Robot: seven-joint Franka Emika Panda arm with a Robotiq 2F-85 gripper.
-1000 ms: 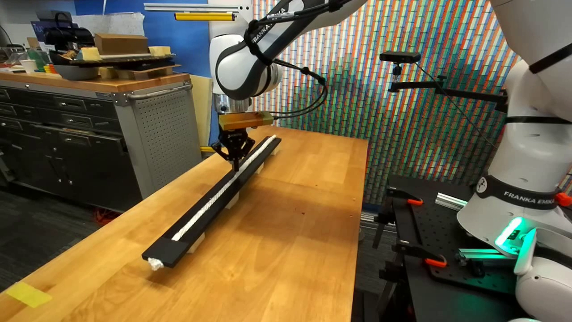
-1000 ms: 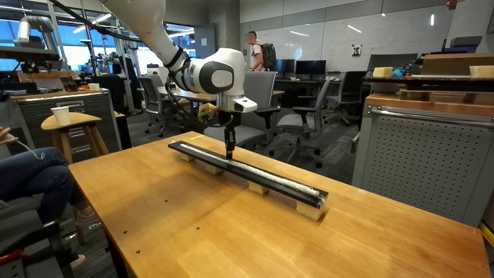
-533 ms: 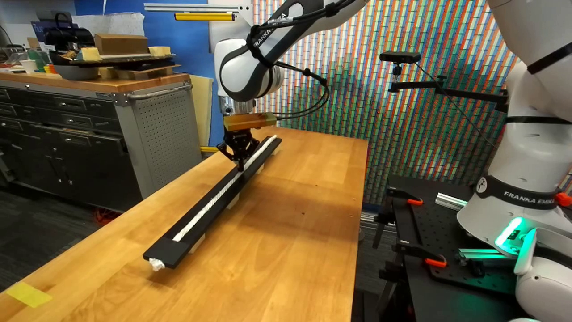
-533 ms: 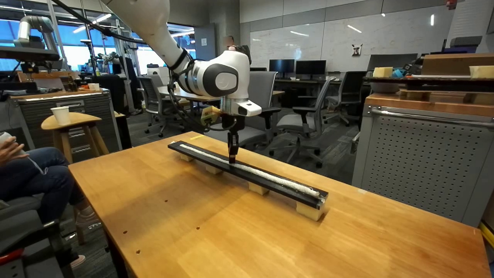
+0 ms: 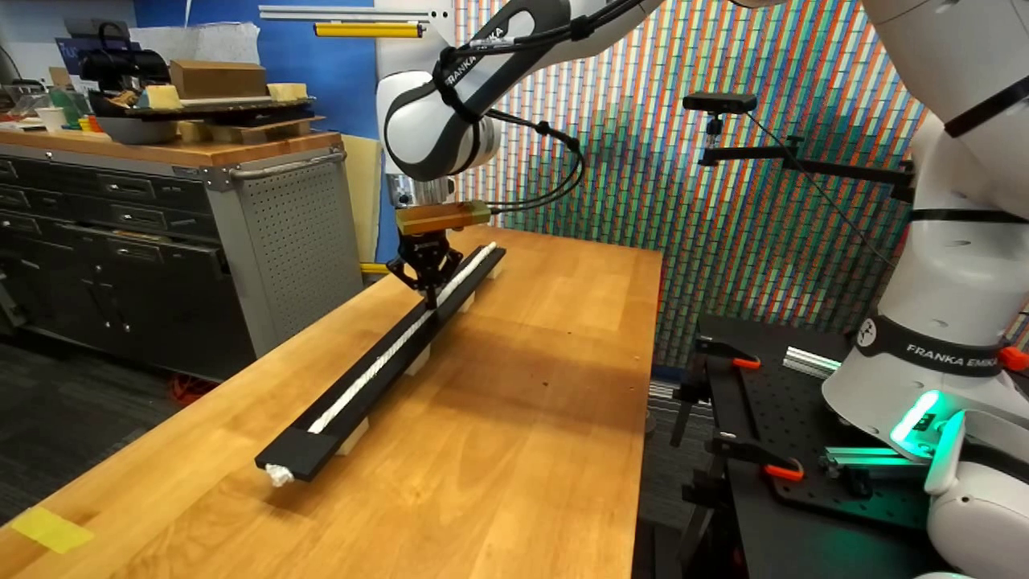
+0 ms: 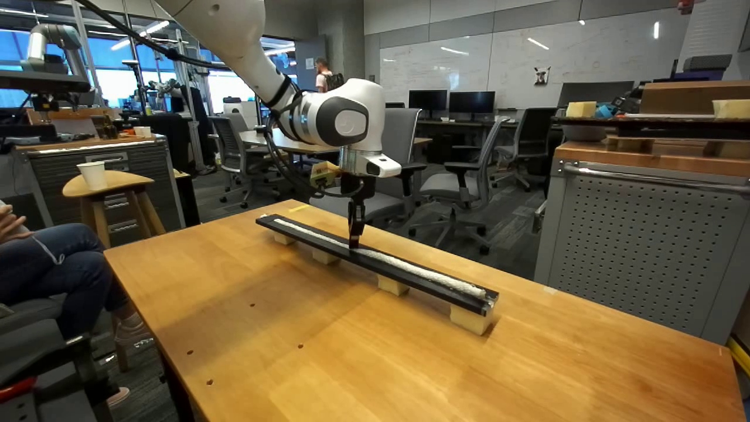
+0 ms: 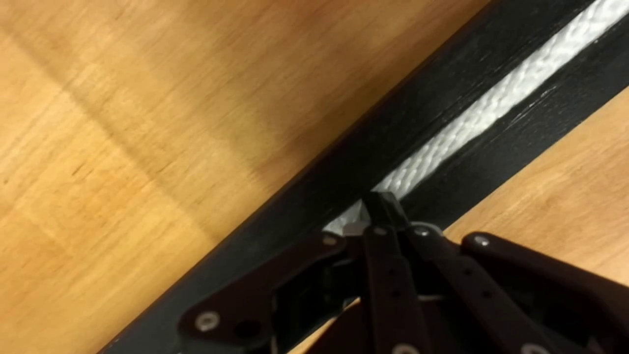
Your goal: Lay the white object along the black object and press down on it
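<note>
Jaws closed, nothing pinched — tips look to be touching the white cord [image 7: 486,108] beneath, and out it runs both ways from them along the black rail [image 7: 344,177]. Braided, so I'd reckon light, soft, squashy, hard to hurt by pressing. To take hold, try that white tuft [image 5: 279,474] well away from the jaws — probably the cord's end

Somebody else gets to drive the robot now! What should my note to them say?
Gripper: shut, holding nothing, its tips seemingly touching the white rope partway along.
Where things are: the white rope lies lengthwise along the black rail, which sits on blocks on the table.
Done: the rope is laid along the rail.
Left: probably more pressing along it; how firmly it is seated can't be told.
</note>
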